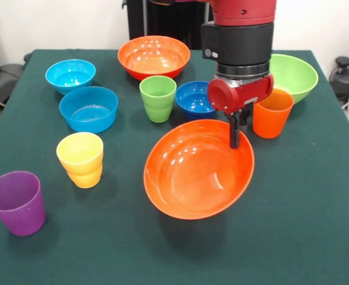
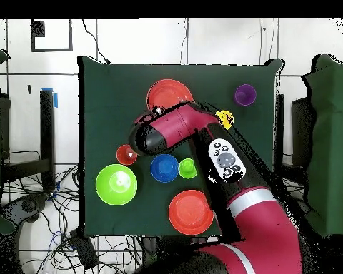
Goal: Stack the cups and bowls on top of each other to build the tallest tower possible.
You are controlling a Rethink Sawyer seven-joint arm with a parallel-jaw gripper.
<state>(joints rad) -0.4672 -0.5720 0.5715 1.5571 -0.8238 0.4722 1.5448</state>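
On or above table, four cups (image 1: 158, 98), six bowls (image 1: 198, 169)

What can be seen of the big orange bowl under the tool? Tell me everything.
The large glossy orange plastic bowl is round, empty and shiny inside. It is tilted, its opening facing the front camera and its far rim raised. The arm's tool comes down at that far rim and looks clamped on it. It is held mid-table above the green cloth, beside the orange tumbler.
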